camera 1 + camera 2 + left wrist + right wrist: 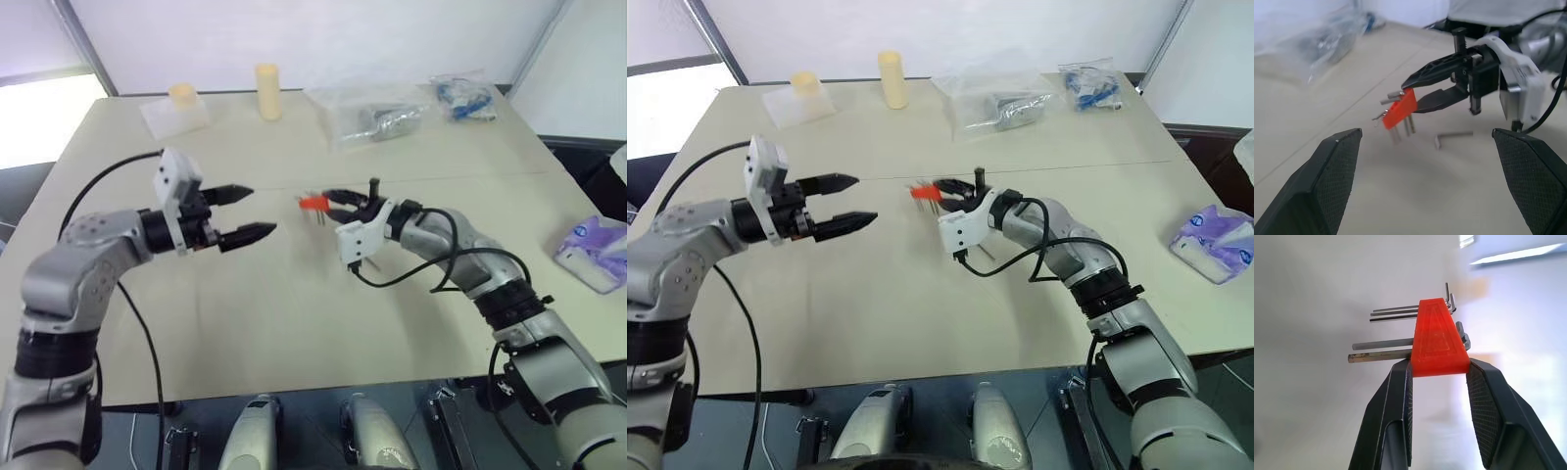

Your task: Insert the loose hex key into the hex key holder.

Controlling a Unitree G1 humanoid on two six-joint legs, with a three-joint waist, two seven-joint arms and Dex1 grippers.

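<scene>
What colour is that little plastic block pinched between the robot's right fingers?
Bright red-orange. The small plastic hex key holder shows best in the right wrist view, clamped by the right gripper.

One red holder (1399,108) sits pinched between the right gripper's fingers (1400,401), with five keys (1382,356) sticking out of it. One loose key (1452,136) lies on the table (294,313) below those fingers. Beyond the fingers are two yellow cylinders (267,91), two clear bags (377,110), and one tissue pack (593,253).
</scene>
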